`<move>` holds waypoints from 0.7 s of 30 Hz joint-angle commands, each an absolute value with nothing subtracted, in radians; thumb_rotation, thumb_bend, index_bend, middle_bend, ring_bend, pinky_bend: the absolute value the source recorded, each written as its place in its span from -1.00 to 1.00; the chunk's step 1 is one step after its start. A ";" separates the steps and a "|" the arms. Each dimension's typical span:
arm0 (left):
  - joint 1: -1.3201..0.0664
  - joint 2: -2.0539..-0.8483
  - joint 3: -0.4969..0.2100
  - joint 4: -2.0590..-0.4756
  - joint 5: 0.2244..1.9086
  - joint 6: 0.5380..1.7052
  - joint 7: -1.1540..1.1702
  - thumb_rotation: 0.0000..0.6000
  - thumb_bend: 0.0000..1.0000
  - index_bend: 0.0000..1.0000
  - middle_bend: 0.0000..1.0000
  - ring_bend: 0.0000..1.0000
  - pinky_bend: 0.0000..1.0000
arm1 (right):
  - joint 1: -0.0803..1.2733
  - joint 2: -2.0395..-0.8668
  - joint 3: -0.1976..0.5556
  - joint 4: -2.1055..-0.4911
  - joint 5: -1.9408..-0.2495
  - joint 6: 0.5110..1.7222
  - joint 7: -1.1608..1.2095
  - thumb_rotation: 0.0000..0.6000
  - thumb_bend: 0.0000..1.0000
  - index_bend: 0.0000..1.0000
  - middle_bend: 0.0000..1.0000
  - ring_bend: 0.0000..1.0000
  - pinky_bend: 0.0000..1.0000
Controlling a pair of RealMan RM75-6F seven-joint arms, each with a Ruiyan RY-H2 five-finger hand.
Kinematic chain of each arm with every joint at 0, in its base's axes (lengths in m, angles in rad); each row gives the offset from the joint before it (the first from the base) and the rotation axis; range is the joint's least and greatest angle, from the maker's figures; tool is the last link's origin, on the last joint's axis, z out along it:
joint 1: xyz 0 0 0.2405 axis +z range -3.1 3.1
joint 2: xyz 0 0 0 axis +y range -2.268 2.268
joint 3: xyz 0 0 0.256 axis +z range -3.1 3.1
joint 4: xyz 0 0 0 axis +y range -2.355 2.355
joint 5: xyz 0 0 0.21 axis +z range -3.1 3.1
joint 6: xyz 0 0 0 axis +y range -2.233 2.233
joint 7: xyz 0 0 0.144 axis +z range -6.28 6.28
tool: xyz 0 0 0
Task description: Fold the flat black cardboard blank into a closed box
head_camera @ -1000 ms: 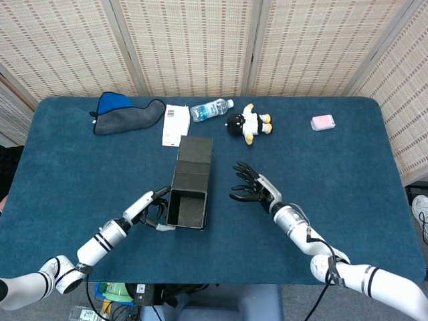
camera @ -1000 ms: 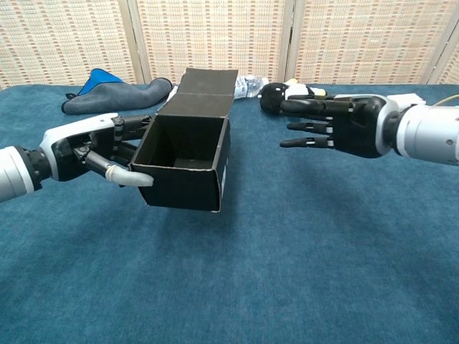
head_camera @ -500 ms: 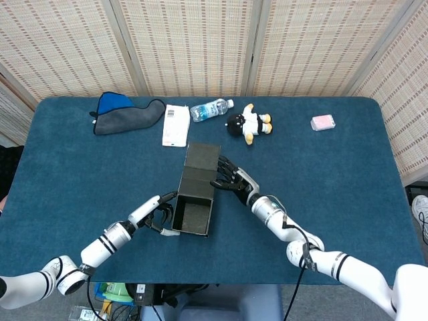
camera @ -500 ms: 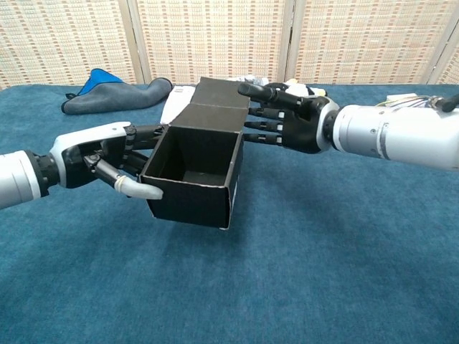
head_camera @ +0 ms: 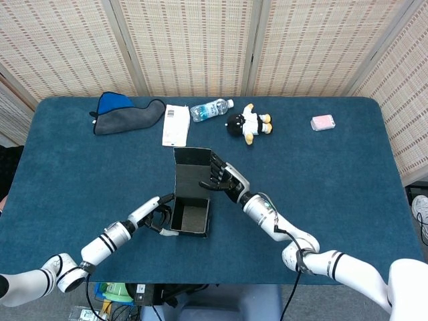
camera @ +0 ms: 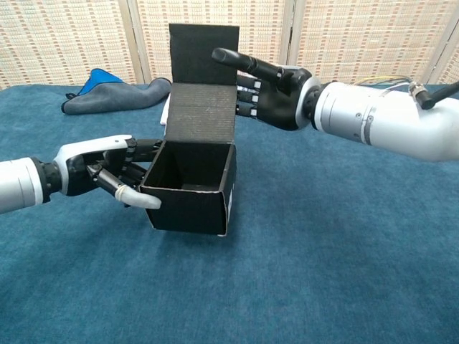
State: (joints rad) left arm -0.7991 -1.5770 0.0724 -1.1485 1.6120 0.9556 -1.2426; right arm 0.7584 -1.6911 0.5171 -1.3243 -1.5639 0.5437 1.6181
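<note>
While the lid flap is standing upright on the half-formed black cardboard box (camera: 193,179), the main risk is the flap springing backward or creasing off its score line if the right hand (camera: 269,89) is pressing unevenly; the light box could also be skidding on the blue cloth-covered tabletop (camera: 344,251) if the left hand (camera: 107,175) is loosening. Box is sitting near the tabletop's front middle, its open mouth facing the chest camera. Left hand is grasping the box's left wall, thumb hooking the front edge. Right hand is grasping nothing, fingers extended flat, lying against the flap's right edge, just behind it.
</note>
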 commanded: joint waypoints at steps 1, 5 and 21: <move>-0.802 -1.582 0.076 -1.139 1.610 0.945 -1.246 1.00 -0.55 -0.39 -0.39 0.22 0.39 | 0.796 -1.648 0.446 -1.333 -1.628 0.614 1.673 1.00 -0.72 -1.00 -0.87 -0.89 -0.57; -0.807 -1.589 0.077 -1.125 1.608 0.928 -1.240 1.00 -0.55 -0.40 -0.39 0.22 0.39 | 0.831 -1.617 0.390 -1.341 -1.657 0.657 1.708 1.00 -0.72 -1.00 -0.87 -0.89 -0.57; -0.805 -1.599 0.075 -1.093 1.591 0.904 -1.248 1.00 -0.55 -0.42 -0.39 0.22 0.39 | 0.890 -1.521 0.231 -1.405 -1.658 0.784 1.665 1.00 -0.72 -1.00 -0.87 -0.89 -0.57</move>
State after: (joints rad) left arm -0.8046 -1.5987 0.0753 -1.0930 1.5916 0.9043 -1.2470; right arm 0.8879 -1.5282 0.2388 -1.3982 -1.6594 0.7773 1.6724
